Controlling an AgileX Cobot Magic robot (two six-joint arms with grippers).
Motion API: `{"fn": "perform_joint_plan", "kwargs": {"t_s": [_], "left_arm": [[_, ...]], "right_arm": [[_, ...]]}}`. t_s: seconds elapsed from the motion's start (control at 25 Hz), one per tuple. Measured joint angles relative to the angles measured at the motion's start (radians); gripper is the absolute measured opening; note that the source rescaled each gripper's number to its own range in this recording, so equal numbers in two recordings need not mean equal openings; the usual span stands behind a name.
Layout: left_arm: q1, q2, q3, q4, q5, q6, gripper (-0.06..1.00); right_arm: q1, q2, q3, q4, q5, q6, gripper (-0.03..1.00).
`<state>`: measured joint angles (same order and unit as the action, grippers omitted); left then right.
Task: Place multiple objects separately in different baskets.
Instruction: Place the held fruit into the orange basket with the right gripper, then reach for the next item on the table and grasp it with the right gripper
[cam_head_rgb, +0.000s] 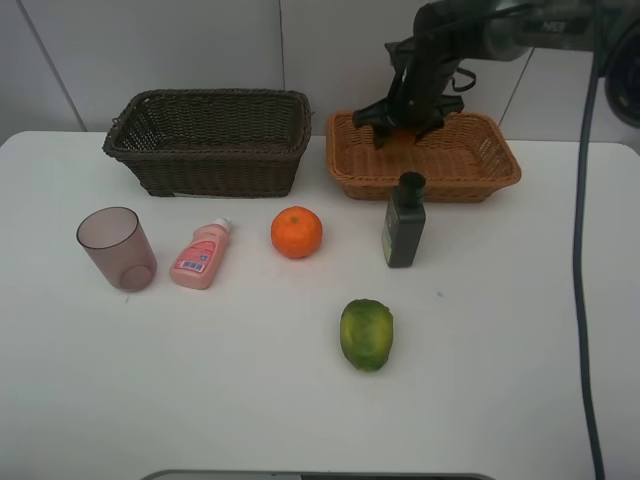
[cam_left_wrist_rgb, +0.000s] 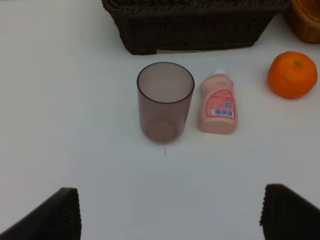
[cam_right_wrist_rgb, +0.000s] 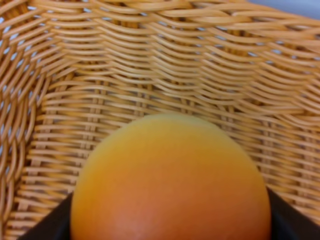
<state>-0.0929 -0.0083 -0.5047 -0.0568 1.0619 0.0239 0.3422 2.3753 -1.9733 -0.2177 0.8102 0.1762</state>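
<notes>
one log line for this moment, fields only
right gripper: shut on red-yellow fruit over tan basket | left gripper: open above table, cup ahead

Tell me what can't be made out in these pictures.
- Fruit: high view, mostly hidden behind right gripper; right wrist view, blurred, cut by the edge.
- Dark basket floor: high view, front wall hides it.
- Pink bottle label: both views, too small to read.

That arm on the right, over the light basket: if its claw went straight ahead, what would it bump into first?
The right gripper holds a round fruit, so the fruit would likely meet the tan basket first, on its woven inside; floor or wall, I cannot tell.
</notes>
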Motion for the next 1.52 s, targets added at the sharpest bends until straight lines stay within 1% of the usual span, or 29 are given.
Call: {"fn": "perform_joint_plan", "kwargs": {"t_s": [0.24,0.28,0.32,0.36,0.4,0.44,0.52,0.56,0.68,0.76,0.96,1.12,1.28,1.4,1.52], "left_arm": [[0.0,0.0,0.0,0.0,0.0,0.0,0.92],[0.0,0.0,0.0,0.0,0.0,0.0,0.92],[0.0,0.0,0.0,0.0,0.0,0.0,0.92],[0.0,0.0,0.0,0.0,0.0,0.0,0.92],[0.0,0.0,0.0,0.0,0.0,0.0,0.92],[0.0,0.0,0.0,0.0,0.0,0.0,0.92],[0.0,0.0,0.0,0.0,0.0,0.0,0.92],[0.0,0.0,0.0,0.0,0.0,0.0,0.92],[0.0,0.0,0.0,0.0,0.0,0.0,0.92],[0.0,0.0,0.0,0.0,0.0,0.0,0.92],[0.0,0.0,0.0,0.0,0.0,0.0,0.92],[0.0,0.0,0.0,0.0,0.0,0.0,0.92],[0.0,0.0,0.0,0.0,0.0,0.0,0.92],[0.0,0.0,0.0,0.0,0.0,0.0,0.92],[0.0,0.0,0.0,0.0,0.0,0.0,0.92]], "right_arm": [[0.0,0.01,0.0,-0.013,-0.026,0.021,0.42],[0.0,0.01,0.0,-0.015,-0.029,0.022,0.48],[0.0,0.01,0.0,-0.018,-0.031,0.022,0.56],[0.0,0.011,0.0,-0.019,-0.032,0.022,0.67],[0.0,0.011,0.0,-0.022,-0.032,0.022,0.82],[0.0,0.011,0.0,-0.023,-0.032,0.022,0.89],[0.0,0.011,0.0,-0.023,-0.032,0.022,0.96],[0.0,0.011,0.0,-0.023,-0.032,0.022,0.98],[0.0,0.003,0.0,-0.023,-0.025,0.022,1.0],[0.002,-0.014,0.0,-0.017,0.002,0.022,1.0],[0.04,-0.097,0.0,0.005,0.113,0.022,1.0],[0.093,-0.165,0.0,0.036,0.234,0.022,1.0],[0.16,-0.217,0.0,0.038,0.346,0.022,1.0],[0.223,-0.24,0.0,0.041,0.391,0.02,1.0],[0.287,-0.249,0.0,0.057,0.405,0.019,1.0]]}}
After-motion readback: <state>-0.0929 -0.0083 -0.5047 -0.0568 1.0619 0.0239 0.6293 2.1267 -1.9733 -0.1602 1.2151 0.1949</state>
